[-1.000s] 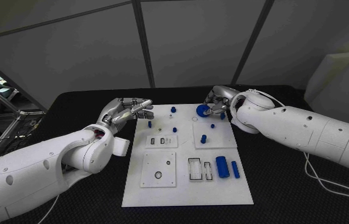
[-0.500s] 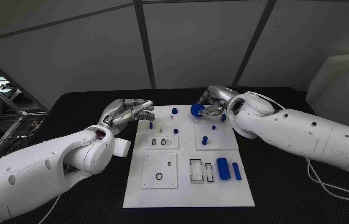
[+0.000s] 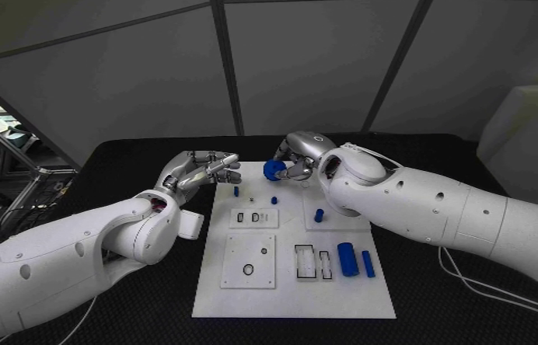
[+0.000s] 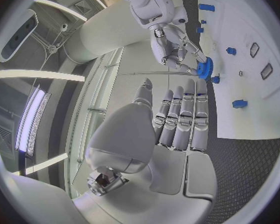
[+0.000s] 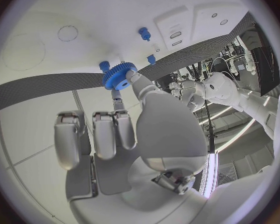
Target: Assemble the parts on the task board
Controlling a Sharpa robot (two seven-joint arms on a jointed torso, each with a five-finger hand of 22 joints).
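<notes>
Right robot hand (image 3: 294, 162) pinching blue gear (image 3: 273, 171) above task board (image 3: 286, 298); left robot hand (image 3: 204, 169) part open, holding nothing.

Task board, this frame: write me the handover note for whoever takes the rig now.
Right hand pinches a blue gear over the far edge of the task board; the gear is not seated.
Left hand holds nothing, fingers together and part curled, at the board's far left corner.
On the board: small pegs stand at the far end, another peg on the right plate, two cylinders lie near the right edge.
Done: cannot tell.
Left: place the gear; the cylinders lie loose, and the slots beside them are empty.
</notes>
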